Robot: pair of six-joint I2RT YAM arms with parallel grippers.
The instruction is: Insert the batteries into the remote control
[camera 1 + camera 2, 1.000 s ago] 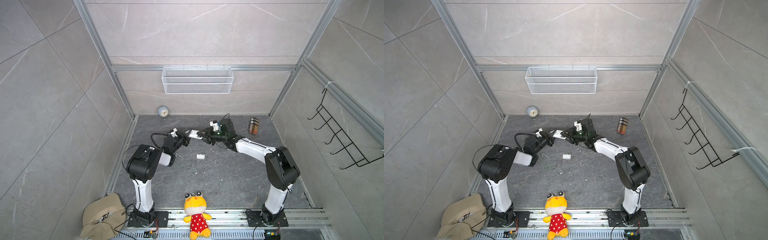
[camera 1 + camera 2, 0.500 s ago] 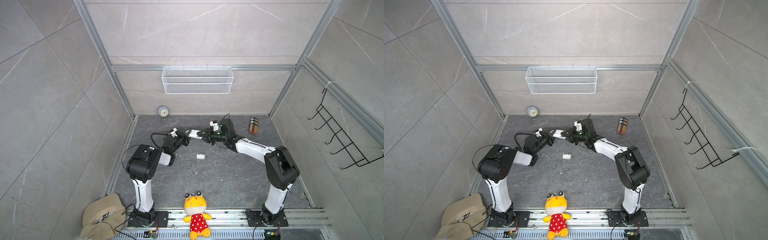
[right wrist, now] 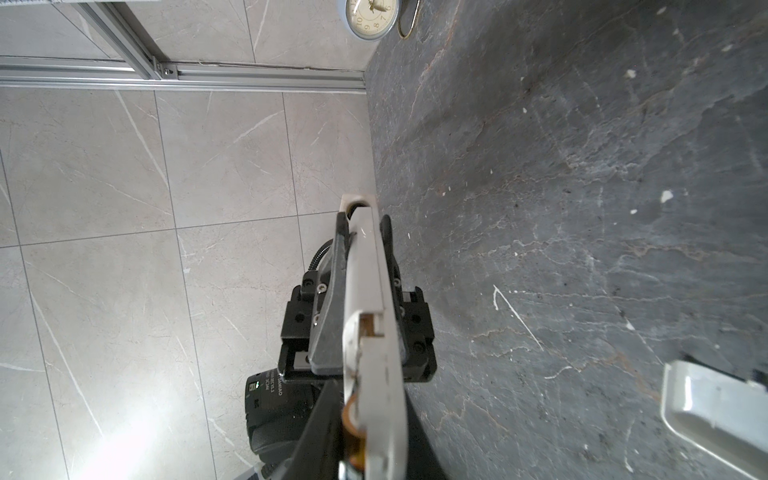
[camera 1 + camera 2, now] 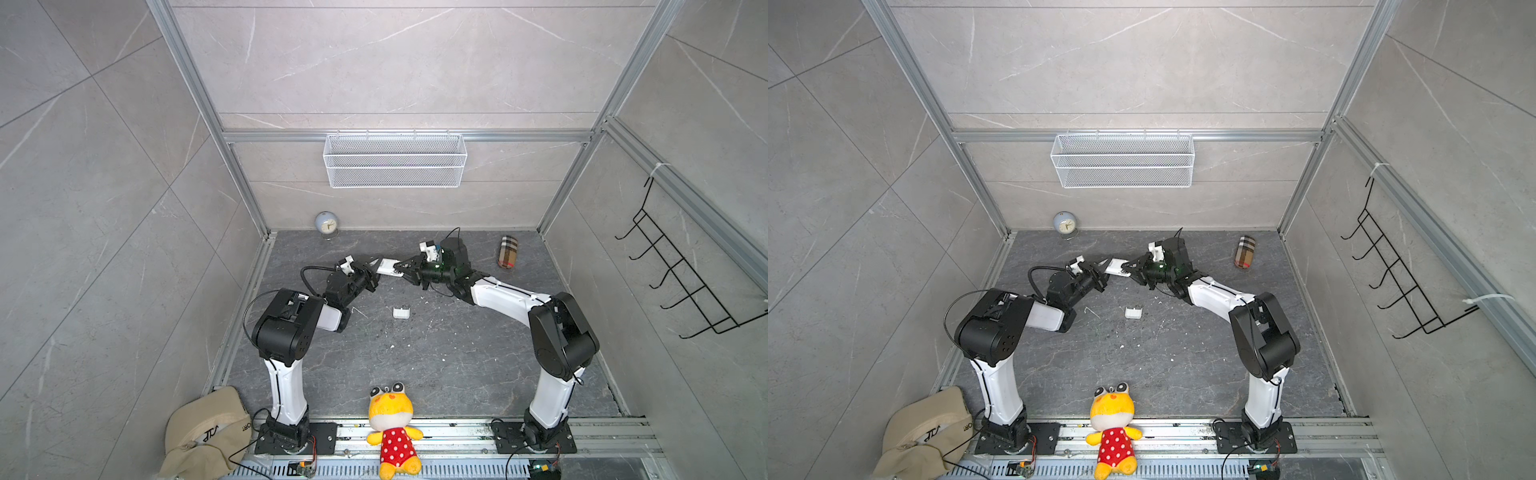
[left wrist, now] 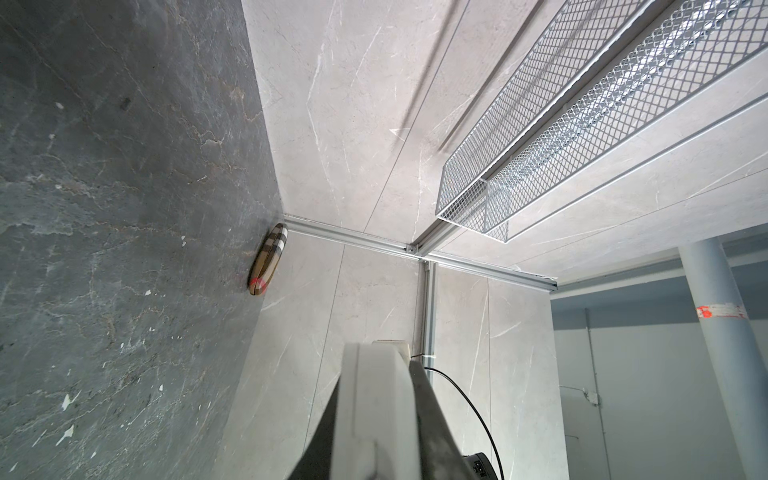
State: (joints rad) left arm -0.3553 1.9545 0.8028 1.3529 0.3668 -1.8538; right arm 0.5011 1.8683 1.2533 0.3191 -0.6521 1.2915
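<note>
The white remote control (image 4: pixel 386 266) (image 4: pixel 1119 266) hangs above the dark floor at the back middle, held between both arms. My left gripper (image 4: pixel 376 266) (image 5: pixel 376 449) is shut on one end of the remote control (image 5: pixel 374 374). At the other end my right gripper (image 4: pixel 401 268) (image 3: pixel 365 440) has closed round the remote control (image 3: pixel 365 270). There a brownish battery (image 3: pixel 353 432) sits between one finger and the remote's open back. The left gripper's fingertips (image 3: pixel 341 232) show clamping the far end.
The small white cover (image 4: pixel 401 312) (image 3: pixel 715 411) lies on the floor in front of the grippers. A clock (image 4: pixel 326 223) and a plaid case (image 4: pixel 508 252) stand by the back wall under a wire basket (image 4: pixel 395 160). A plush toy (image 4: pixel 392 424) and a cap (image 4: pixel 203 432) lie at the front.
My right gripper's jaws have narrowed onto the remote control. Both arms and the remote have hardly shifted.
</note>
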